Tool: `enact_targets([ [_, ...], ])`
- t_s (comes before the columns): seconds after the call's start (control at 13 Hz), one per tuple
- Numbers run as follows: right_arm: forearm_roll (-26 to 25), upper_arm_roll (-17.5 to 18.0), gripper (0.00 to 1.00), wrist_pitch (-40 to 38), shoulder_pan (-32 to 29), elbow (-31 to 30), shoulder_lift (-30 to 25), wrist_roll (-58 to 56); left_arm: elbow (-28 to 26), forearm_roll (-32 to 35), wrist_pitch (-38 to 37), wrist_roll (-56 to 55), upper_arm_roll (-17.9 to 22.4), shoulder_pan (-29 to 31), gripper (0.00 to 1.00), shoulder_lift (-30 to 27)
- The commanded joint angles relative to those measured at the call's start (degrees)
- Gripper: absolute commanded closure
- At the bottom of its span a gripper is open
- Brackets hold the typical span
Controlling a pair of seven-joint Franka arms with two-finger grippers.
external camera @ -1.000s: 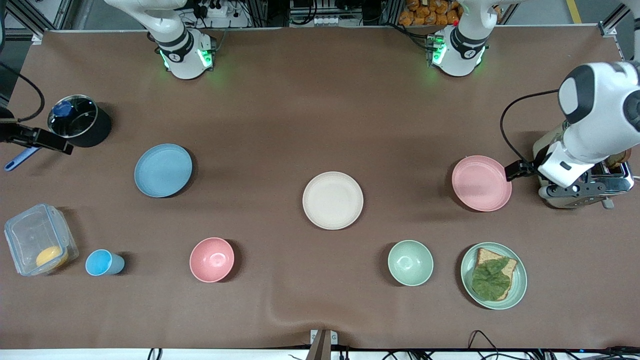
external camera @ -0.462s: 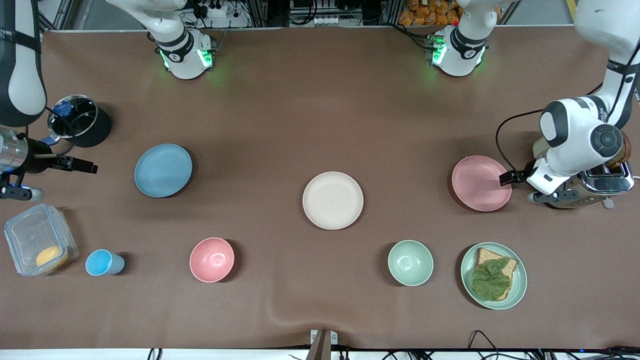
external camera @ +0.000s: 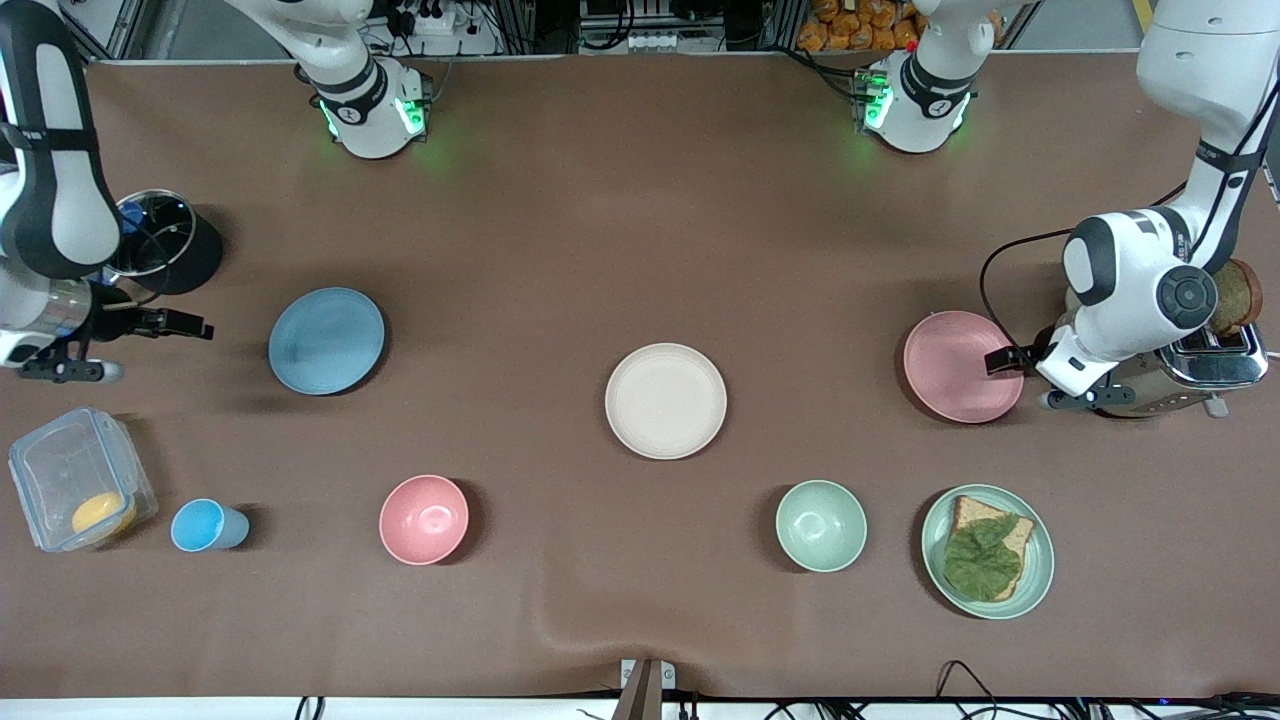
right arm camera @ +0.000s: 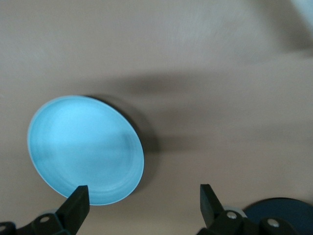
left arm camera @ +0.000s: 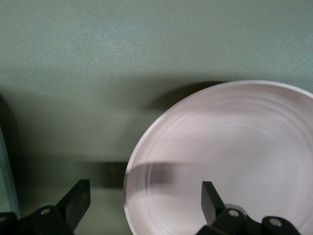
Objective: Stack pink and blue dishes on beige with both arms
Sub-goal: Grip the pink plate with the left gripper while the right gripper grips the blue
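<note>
While neither plate has left the bench, only the left arm is placed for a rim grasp, which suits such flat, low dishes. The left pincer sits at the edge of the pink plate, at the left arm's end of the bench just beside a toaster. In the left wrist view its fingers are spread wide and hold nothing, one over the pink plate's inside and the other outside the rim, so that closing would likely pinch the edge.

The right pincer is near the blue plate, toward the right arm's end, but apart from it. The right wrist view shows its fingers equally wide and empty, with the blue plate ahead of them, so it probably has to travel further to reach that rim.

The beige plate lies bare mid-bench between the two, a fair target for both arms.
</note>
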Motion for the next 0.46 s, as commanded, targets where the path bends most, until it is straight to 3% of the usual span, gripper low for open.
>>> enact_targets([
  [0.0,5.12,0.82,0.00,2.13,-1.74,-1.74,4.59,-6.08,0.94,1.08,0.42,0.26,-0.41,0.76,0.00,1.25],
  [0.31,10.06,0.90,0.00,4.16,-2.01,-1.48,11.11,-11.12,0.95,1.08,0.42,0.70,-0.41,0.85,0.01,1.60],
  [0.38,10.67,1.08,0.00,5.03,-1.83,-1.39,12.26,-11.12,0.95,1.08,0.42,0.79,-0.41,0.85,0.08,1.60],
])
